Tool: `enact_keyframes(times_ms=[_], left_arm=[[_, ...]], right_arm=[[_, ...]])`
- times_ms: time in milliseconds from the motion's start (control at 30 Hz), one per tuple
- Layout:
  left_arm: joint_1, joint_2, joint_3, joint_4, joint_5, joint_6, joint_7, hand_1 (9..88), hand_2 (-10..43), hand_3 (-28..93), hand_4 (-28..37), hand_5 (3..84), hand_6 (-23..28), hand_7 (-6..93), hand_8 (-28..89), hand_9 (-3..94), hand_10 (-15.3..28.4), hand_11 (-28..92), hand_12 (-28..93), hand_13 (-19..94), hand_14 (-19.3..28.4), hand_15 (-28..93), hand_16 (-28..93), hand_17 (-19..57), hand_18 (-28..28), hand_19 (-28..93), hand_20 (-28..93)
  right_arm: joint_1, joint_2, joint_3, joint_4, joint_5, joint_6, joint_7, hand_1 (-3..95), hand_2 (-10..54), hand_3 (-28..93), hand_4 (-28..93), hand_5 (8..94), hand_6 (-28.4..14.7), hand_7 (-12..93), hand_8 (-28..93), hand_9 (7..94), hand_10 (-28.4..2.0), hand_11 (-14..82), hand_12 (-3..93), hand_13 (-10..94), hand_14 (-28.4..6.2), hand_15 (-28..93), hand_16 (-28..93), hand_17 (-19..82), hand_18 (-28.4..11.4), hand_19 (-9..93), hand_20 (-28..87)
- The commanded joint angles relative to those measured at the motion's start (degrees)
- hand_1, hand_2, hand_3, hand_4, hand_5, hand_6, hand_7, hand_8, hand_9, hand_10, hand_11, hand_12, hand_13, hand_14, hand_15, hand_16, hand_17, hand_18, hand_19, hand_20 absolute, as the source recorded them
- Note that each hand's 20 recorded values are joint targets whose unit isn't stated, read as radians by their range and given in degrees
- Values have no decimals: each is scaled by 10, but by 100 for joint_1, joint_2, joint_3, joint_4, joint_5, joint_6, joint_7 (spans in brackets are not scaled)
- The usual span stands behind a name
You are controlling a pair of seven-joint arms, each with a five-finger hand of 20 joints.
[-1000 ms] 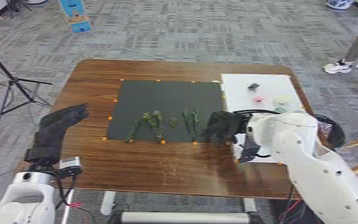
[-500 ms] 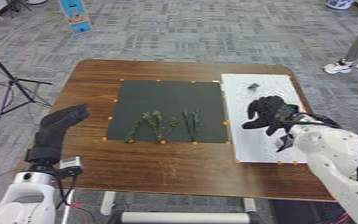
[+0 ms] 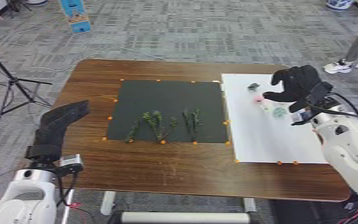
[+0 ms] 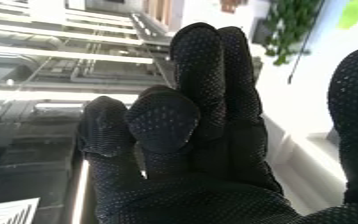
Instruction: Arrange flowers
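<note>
Step in hand, as judged: selection of a flower for the arrangement. The green stems (image 3: 156,120) lay on the black mat (image 3: 149,94), grouped toward its near edge. The pink flower (image 3: 259,99) and pale green flower (image 3: 279,112) lay on the white sheet (image 3: 269,147), along the right edge of the worktop (image 3: 158,175).

The right hand (image 3: 300,86) was positioned over the sheet's far part, near the far right corner of the worktop. Its fingers were partly closed, thumb well apart, holding nothing. The left hand (image 3: 60,116) was at the worktop's left edge, fingers straight and empty.

Next move, as judged: the right hand was to be lowered over one flower, narrowed gently, then carried to the mat.
</note>
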Motion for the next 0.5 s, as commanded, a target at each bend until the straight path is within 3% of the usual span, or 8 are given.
enact_keyframes(times_ms=[33,233,500], left_arm=[[24,0,-26,-24,9,-21,40,233,-24,724,-247,494,37,137,-77,491,124,182,120,377,150,128,18,40,113,55,151],[27,-11,-17,-22,34,-18,43,235,-26,723,-248,494,37,137,-77,491,123,184,120,377,149,127,18,40,113,54,151],[-17,-52,76,-6,39,-56,53,240,-33,724,-245,494,37,137,-77,491,123,183,120,377,149,127,18,41,113,55,151]], right_arm=[[399,108,-235,-25,-296,-384,45,245,-95,664,-120,635,-18,337,-77,778,-127,384,320,771,-109,692,408,421,-252,918,612],[955,-202,-310,-50,115,-2222,592,246,-95,663,-118,639,-20,330,-76,781,-127,376,314,773,-107,686,408,423,-250,918,604],[1344,-438,-851,447,-324,-2395,546,246,-95,652,-114,646,-23,317,-69,789,-124,364,306,784,-102,676,400,433,-251,925,595]])
